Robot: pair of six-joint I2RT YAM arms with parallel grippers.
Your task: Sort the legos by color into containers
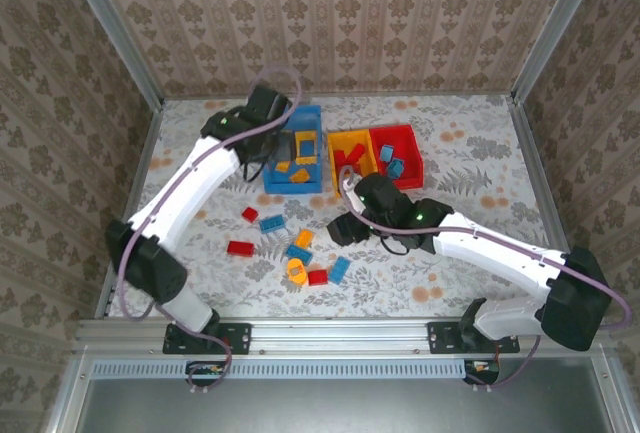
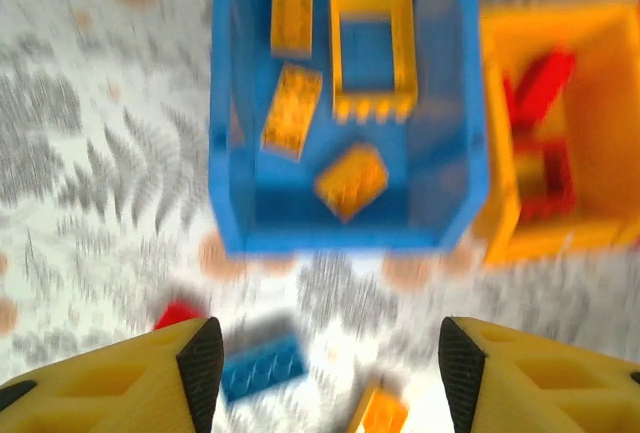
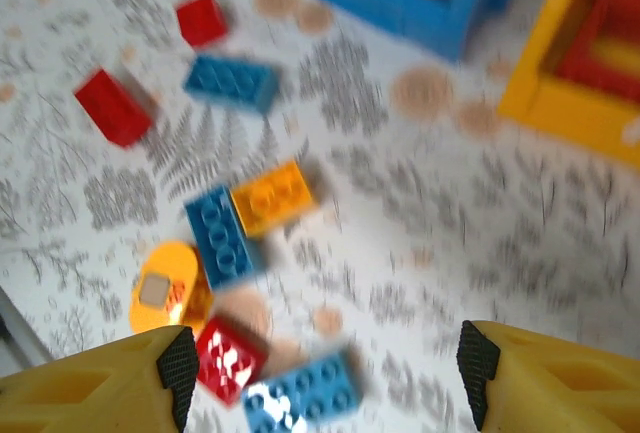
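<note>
my right gripper [image 3: 325, 373] hangs wide open and empty above loose legos [image 1: 299, 253] scattered by the middle of the tabletop's [image 1: 470, 153] near edge. a red brick [image 3: 228, 358], a blue brick [image 3: 305, 393] and a rounded orange piece [image 3: 165, 288] lie closest to it. my left gripper [image 2: 330, 363] is spread wide too, holding nothing, above the left side of the blue bin [image 2: 350, 238]. toward the far edge, the blue bin, yellow bin [image 1: 332, 158] and red bin [image 1: 392, 130] stand in a row, holding orange, red and blue pieces.
</note>
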